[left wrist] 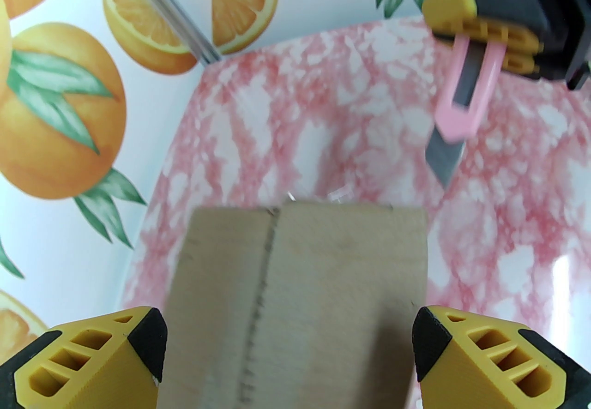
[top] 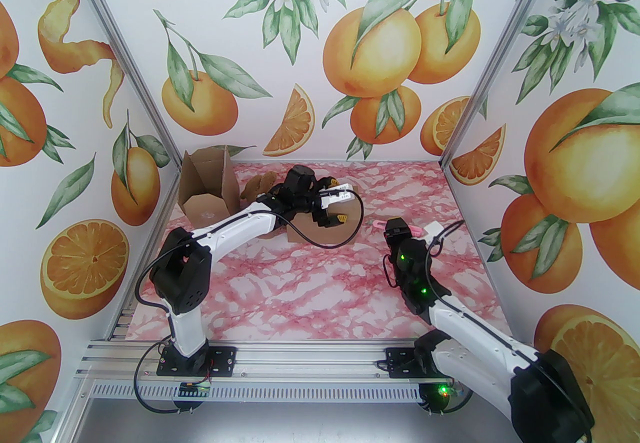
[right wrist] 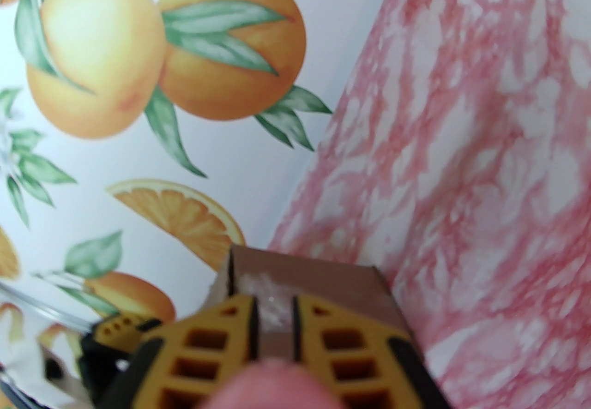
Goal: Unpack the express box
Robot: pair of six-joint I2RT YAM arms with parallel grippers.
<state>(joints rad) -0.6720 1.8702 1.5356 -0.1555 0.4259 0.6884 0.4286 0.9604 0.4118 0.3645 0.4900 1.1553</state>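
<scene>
Shut box: the cardboard box (left wrist: 295,296) sits on the worktop (top: 310,291), and we see a line running down its top that we read as an uncut seam.
Left gripper: the left gripper (left wrist: 288,342) is spread wide, one finger on each side of the shut box; we cannot tell whether either finger touches it.
Right gripper: the right gripper (left wrist: 489,28) is clamped on a pink knife (left wrist: 455,128), just right of the shut box.
Blade: it is out and points towards the shut box's near right corner, with bare worktop between them.
Open box: a second box (top: 207,188) stands to the left of the shut box with its flaps up.
Brown things: some brown items (top: 257,186) lie between the open box and the shut box; we cannot tell what they are.
Done: we judge the knife is in hand and the shut box is framed for holding.
Left: cutting the seam, opening the flaps and lifting out the contents.
</scene>
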